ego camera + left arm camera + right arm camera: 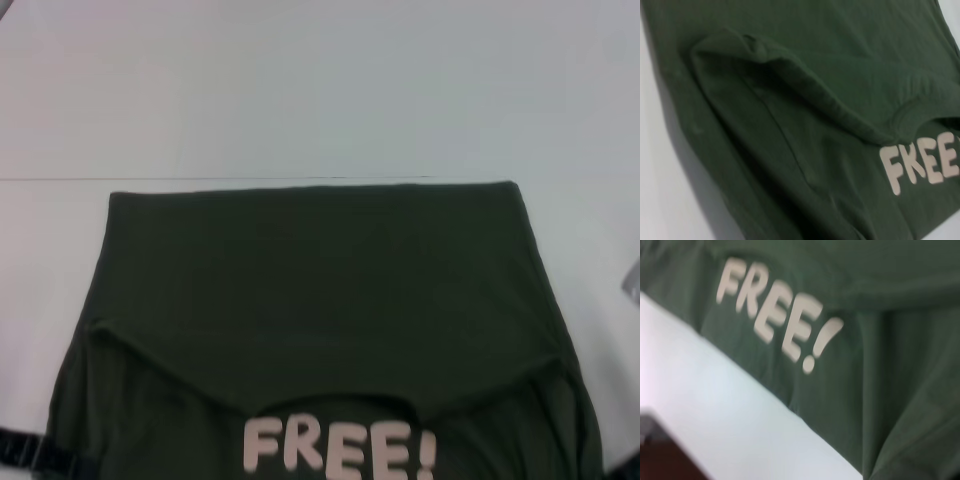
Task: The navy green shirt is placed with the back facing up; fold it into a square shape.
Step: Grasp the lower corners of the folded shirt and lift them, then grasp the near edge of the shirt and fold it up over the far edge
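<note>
Here's your navy green shirt (320, 290), spread on the white table (300, 90) right in front of you, and it's already doubled over: the upper layer lies folded toward you, its far fold edge running straight across the table. Near you, that upper layer ends in a curved neckline, and just below it you can read pale lettering, "FREE!" (340, 447), on the layer underneath. So the shirt does carry a print.

On the left wrist view the folded layer shows a raised, rounded ridge (805, 85) running diagonally toward the lettering (920, 162), with softer creases beside it. The right wrist view catches the same word (777, 320) close to the shirt's near hem, with bare table (730, 410) just beside it.

Left gripper (40, 455): you see only a dark sliver at the near left corner, against the shirt's edge. I can't tell its grip. Right gripper (625, 465): a dark bit at the near right corner, same story, can't tell.

No containers in sight.
</note>
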